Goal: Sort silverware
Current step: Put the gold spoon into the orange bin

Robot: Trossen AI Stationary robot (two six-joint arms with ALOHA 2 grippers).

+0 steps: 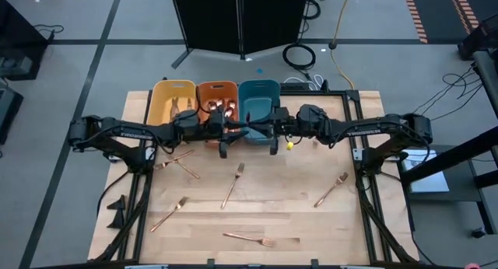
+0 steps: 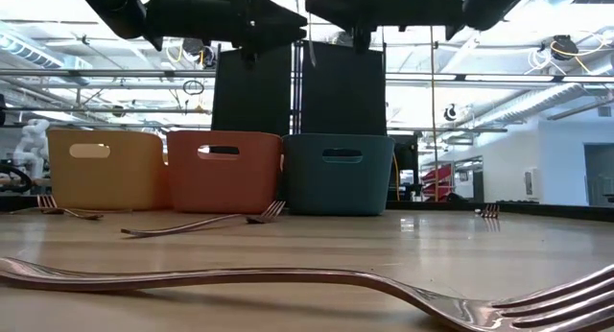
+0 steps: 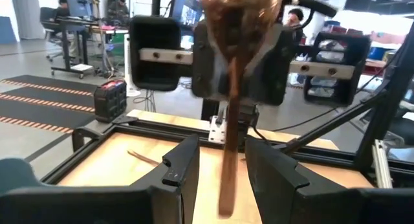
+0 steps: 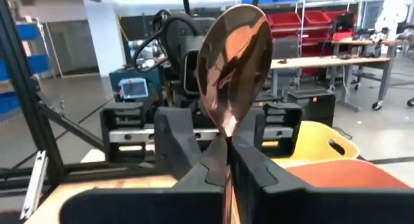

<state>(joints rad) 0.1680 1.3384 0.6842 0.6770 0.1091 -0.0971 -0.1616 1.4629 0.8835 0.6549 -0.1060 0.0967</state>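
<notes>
Both arms meet over the bins with one copper spoon [image 4: 231, 68] between them

From the left I see the yellow bin [image 1: 173, 102], the orange bin [image 1: 217, 100] and the teal bin [image 1: 258, 100] in a row at the table's far edge; my left gripper [image 1: 223, 131] faces my right gripper [image 1: 274, 131] just in front of the orange and teal ones. The right fingers [image 4: 252, 166] are clamped on the spoon's neck, long axis upright, bowl up; the left fingers [image 3: 184, 166] stand apart either side of its handle, not gripping. Six forks lie scattered on the wooden table [image 1: 296, 222], each pointing differently, the fork nearest the low camera [image 2: 288, 279] lying crosswise. I can read no labels or writing
</notes>
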